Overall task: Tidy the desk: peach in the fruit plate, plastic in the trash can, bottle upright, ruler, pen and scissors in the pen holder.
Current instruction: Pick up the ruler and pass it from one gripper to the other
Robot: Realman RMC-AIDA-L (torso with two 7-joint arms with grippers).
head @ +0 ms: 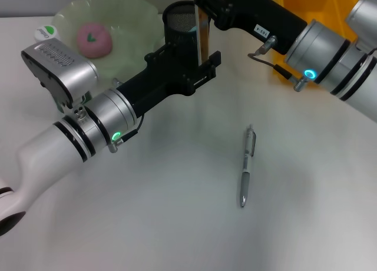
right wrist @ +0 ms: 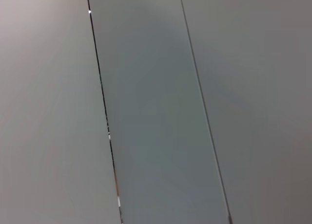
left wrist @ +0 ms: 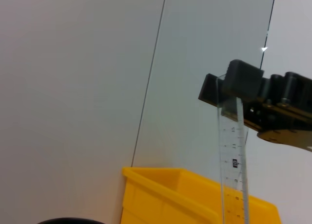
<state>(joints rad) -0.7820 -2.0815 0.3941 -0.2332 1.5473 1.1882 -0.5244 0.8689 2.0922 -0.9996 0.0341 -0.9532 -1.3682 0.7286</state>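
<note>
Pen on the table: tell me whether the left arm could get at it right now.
Probably yes. The pen lies alone on bare table, nothing covering it, and the left gripper sits by the pen holder.

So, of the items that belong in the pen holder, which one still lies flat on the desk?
The silver pen lies on the desk; the transparent plastic ruler hangs upright from the right gripper over the black mesh pen holder.

This looks like a lab or test room staged as an office desk. A plain white surface [head: 177, 224] carries a black mesh pen holder [head: 179, 23]; just beside it sits a pale green glass plate [head: 135, 17], and a bright yellow plastic bin [head: 306, 6] stands near it. Bare grey wall panels [left wrist: 73, 87] rise behind the holder.
</note>
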